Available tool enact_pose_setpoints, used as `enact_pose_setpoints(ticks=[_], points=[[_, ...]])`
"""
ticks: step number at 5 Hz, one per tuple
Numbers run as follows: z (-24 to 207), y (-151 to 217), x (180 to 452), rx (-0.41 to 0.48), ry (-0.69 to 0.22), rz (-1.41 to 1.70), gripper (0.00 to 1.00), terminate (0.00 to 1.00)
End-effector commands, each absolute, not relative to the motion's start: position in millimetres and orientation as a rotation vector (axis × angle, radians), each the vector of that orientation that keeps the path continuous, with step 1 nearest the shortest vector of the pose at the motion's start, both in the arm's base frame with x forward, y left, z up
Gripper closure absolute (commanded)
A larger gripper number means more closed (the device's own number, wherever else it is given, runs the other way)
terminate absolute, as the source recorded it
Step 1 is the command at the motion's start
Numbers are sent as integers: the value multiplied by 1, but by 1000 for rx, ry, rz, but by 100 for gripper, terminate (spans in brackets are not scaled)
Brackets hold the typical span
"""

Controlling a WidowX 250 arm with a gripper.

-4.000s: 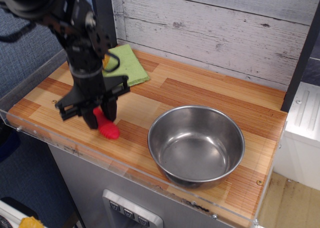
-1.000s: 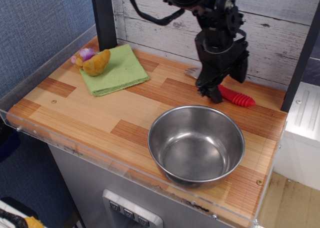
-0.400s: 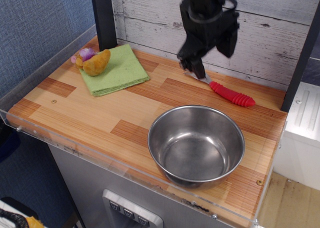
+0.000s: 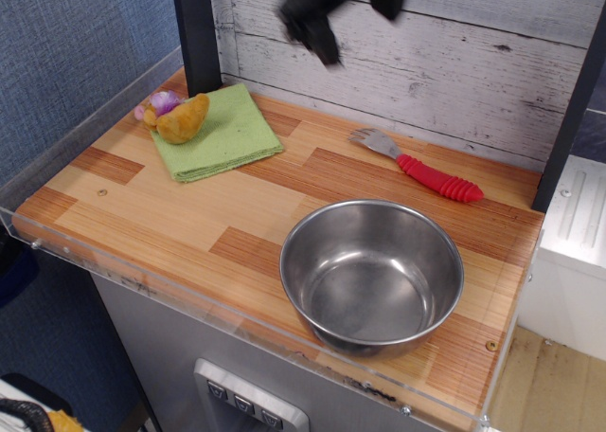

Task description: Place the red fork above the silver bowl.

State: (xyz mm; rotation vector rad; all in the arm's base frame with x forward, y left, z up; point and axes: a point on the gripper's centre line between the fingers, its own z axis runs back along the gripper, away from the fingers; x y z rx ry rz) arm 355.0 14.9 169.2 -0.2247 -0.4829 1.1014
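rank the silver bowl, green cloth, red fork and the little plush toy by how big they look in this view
1. silver bowl, which also sits nearest the camera
2. green cloth
3. red fork, long but thin
4. plush toy; close to the fork, so unsure

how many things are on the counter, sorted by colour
red: 1, the red fork
silver: 1, the silver bowl
green: 1, the folded cloth
yellow-brown with purple: 1, the small plush toy on the cloth
total: 4
The gripper, blurred at the top edge, is not counted.

Whitewashed plank wall (image 4: pixel 454 63), wood-grain counter (image 4: pixel 170 205), blue fabric panel (image 4: pixel 66 44) left.
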Motion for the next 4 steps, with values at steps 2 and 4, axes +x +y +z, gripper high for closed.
enact_pose_setpoints(ticks=[2, 4], points=[[208, 34, 336, -233, -526, 1115, 0, 0], [208, 34, 336, -233, -526, 1115, 0, 100]])
